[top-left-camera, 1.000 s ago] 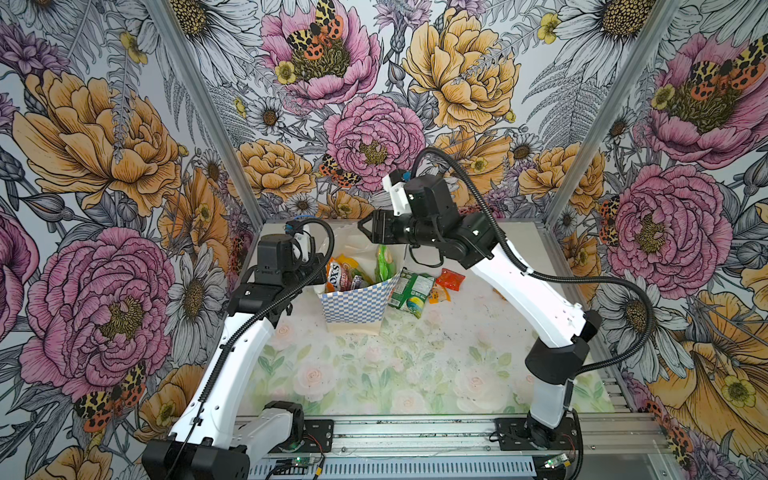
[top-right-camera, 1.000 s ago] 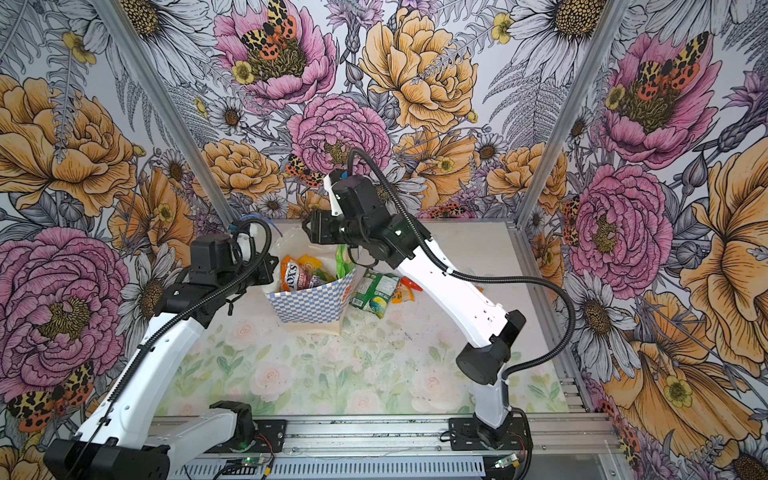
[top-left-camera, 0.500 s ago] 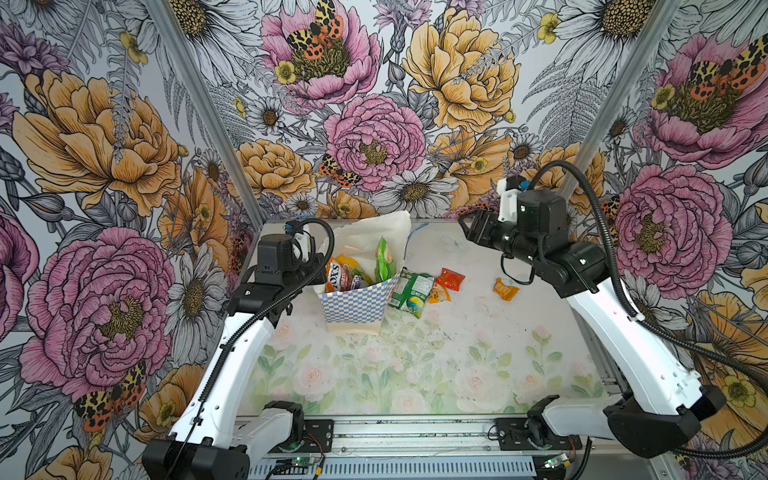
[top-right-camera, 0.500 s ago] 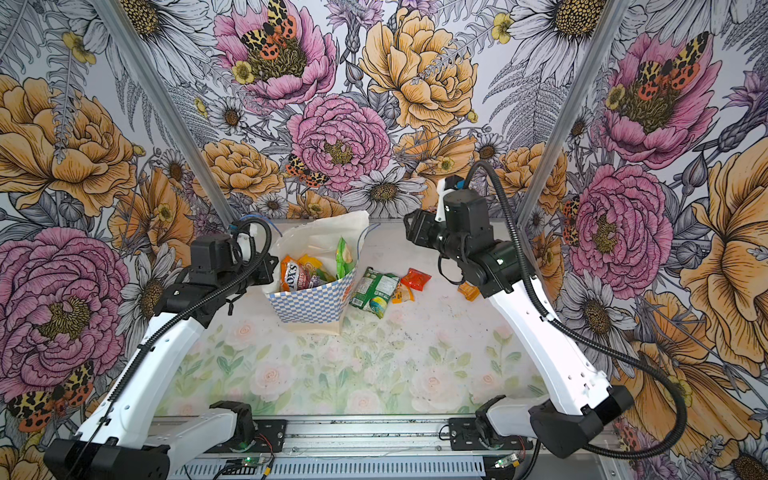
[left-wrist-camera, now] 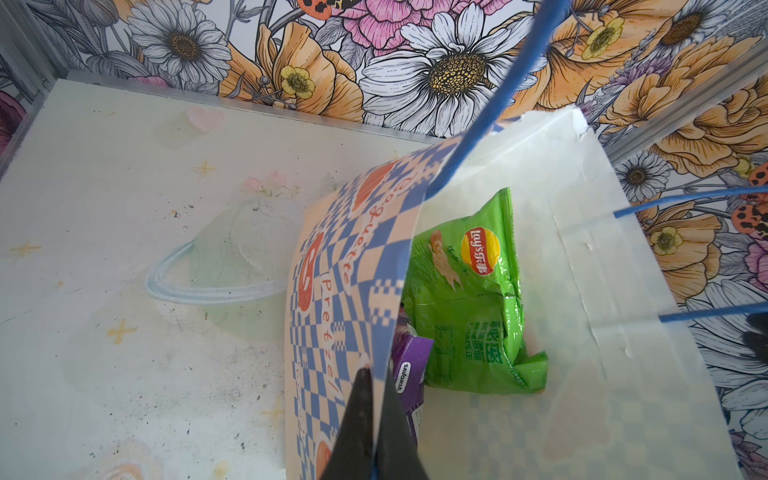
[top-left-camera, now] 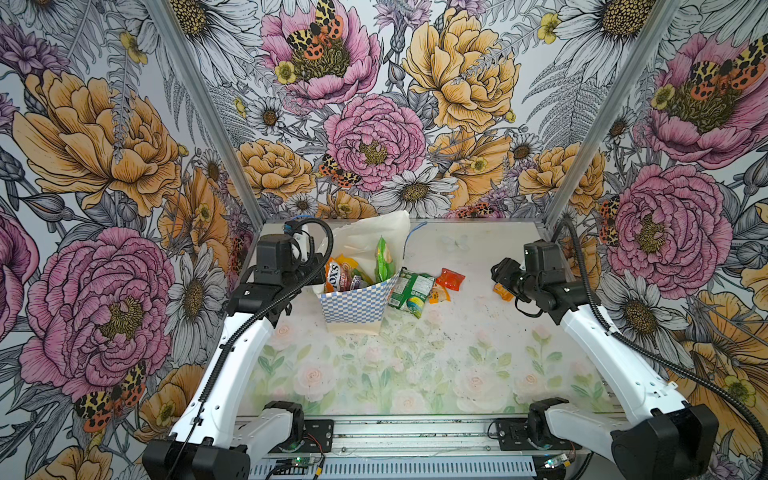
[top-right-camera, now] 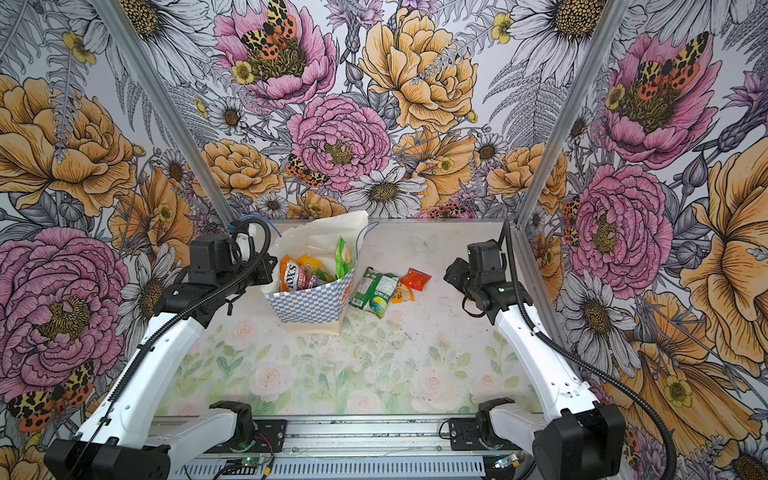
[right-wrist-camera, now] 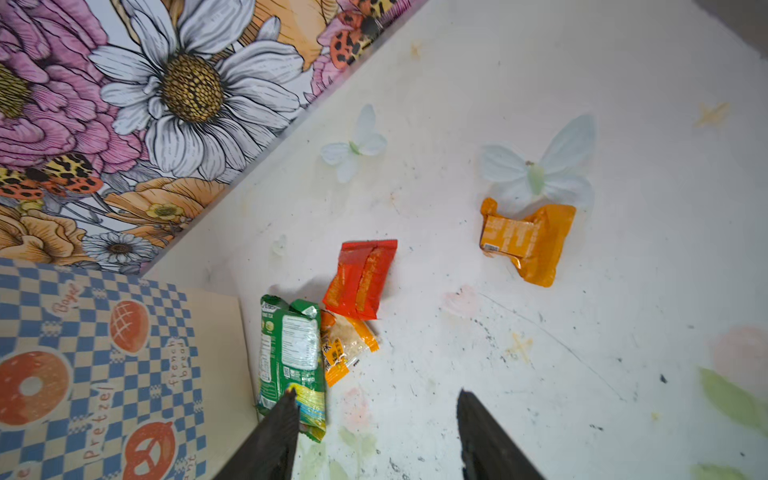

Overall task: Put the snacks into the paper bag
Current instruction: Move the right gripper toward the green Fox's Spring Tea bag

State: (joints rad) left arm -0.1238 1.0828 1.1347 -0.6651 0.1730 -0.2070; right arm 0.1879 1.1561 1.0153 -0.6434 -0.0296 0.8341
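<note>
Right arm (top-left-camera: 590, 328) bent; hand (right-wrist-camera: 376, 392) seemingly hovering, spread.

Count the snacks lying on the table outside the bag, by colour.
Green: 1, the green pack
Red: 1, the red sachet
Orange: 2, the orange-and-white sachet and the orange packet
Total: 4 outside the paper bag
</note>
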